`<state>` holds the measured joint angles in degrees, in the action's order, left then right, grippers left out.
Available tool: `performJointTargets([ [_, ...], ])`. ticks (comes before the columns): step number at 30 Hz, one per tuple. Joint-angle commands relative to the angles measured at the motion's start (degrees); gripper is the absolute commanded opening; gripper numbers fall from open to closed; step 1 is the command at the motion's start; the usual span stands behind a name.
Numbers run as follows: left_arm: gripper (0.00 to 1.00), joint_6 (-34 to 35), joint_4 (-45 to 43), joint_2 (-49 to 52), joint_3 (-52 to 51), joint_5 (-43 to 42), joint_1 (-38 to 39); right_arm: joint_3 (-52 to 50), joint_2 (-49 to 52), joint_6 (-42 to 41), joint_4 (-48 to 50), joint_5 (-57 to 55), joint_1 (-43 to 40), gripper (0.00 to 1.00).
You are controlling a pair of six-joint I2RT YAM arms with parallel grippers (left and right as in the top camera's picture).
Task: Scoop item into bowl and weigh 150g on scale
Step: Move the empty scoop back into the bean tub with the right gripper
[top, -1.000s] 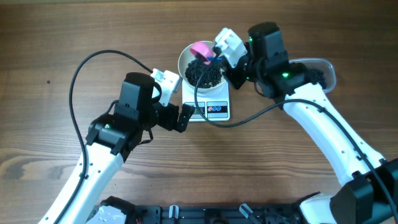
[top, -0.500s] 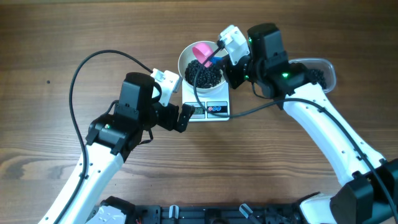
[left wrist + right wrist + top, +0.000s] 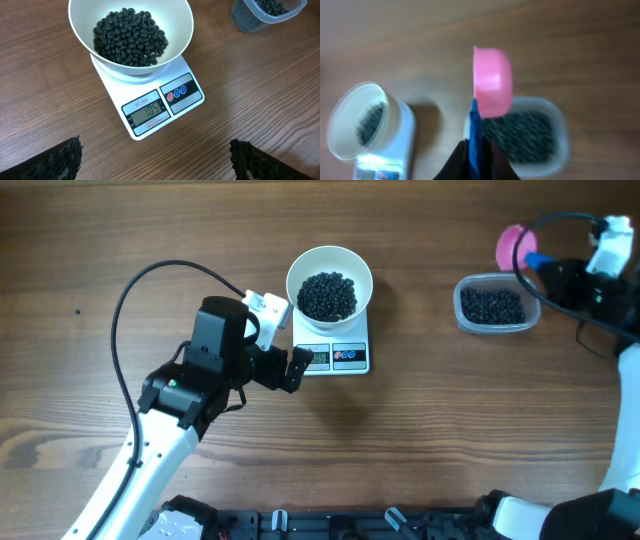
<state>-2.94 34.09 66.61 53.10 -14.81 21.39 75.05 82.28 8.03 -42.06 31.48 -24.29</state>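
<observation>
A brown wood-grain surface (image 3: 100, 240) carries a weighing setup, seen from overhead. Near the middle, a round white bowl (image 3: 365, 280) sits on a small white digital kitchen scale (image 3: 358, 345), covering its far part. The bowl holds a heap of small black beans (image 3: 328, 296), which fill its bottom while the upper wall stays bare. In the left wrist view, the scale's grey display (image 3: 146, 111) is lit and appears to read 105, with a red and a blue round button just to its right.

The left end effector (image 3: 155, 162) hovers on the near left side of the scale with its fingers spread wide and nothing between them.

Well to the right of the scale stands a clear rectangular plastic container (image 3: 462, 305) with more black beans inside. At the far right edge of the scene, the right end effector (image 3: 475, 160) is clamped on the blue handle (image 3: 537, 260) of a pink scoop (image 3: 514, 246). The scoop hangs in the air at the container's far side, apart from the bowl. The right wrist view is blurred, and whether the scoop holds any beans cannot be told.
</observation>
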Motion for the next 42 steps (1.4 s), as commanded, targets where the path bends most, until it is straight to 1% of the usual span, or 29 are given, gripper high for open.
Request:
performJointTargets([
  [1,1.0,-1.16,-0.17,0.15,0.74,0.35,0.2,0.24,0.68,15.13,-2.43,-9.29,0.98,0.04],
  [5,1.0,-1.16,-0.17,0.15,0.74,0.35,0.2,0.24,2.95,17.51,-3.23,-23.32,3.54,0.04],
  [8,1.0,-1.14,-0.15,0.15,0.74,0.35,0.2,0.24,3.69,17.49,-3.61,-28.68,5.55,0.04],
  [13,1.0,-1.16,-0.17,0.15,0.74,0.35,0.2,0.24,6.91,17.49,-4.92,-30.03,9.22,0.04],
  [16,1.0,-1.16,-0.15,0.15,0.74,0.35,0.2,0.24,9.51,17.33,-5.66,-37.03,11.13,0.04],
  [19,1.0,-1.16,-0.17,0.15,0.74,0.35,0.2,0.24,10.75,15.89,-6.16,-37.46,11.61,0.04],
  [20,1.0,-1.16,-0.17,0.15,0.74,0.35,0.2,0.24,11.28,15.85,-6.95,-36.44,11.58,0.04],
  [25,1.0,-1.16,-0.17,0.15,0.74,0.35,0.2,0.24,12.52,15.76,-9.01,-22.01,11.58,0.04],
  [29,1.0,-1.16,-0.17,0.15,0.74,0.35,0.2,0.24,12.52,15.74,-10.71,-16.46,11.58,0.04],
  [32,1.0,-1.16,-0.17,0.15,0.74,0.35,0.2,0.24,12.52,11.47,-10.54,-15.89,11.47,0.04],
  [35,1.0,-1.16,-0.17,0.15,0.74,0.33,0.2,0.24,12.52,11.28,-10.69,-12.87,11.08,0.04],
  [39,1.0,-1.16,-0.17,0.15,0.74,0.35,0.2,0.24,12.55,11.28,-11.41,-4.02,6.1,0.04],
  [42,1.0,-1.14,-0.17,0.15,0.74,0.35,0.2,0.24,13.05,11.39,-13.16,-0.92,1.51,0.04],
])
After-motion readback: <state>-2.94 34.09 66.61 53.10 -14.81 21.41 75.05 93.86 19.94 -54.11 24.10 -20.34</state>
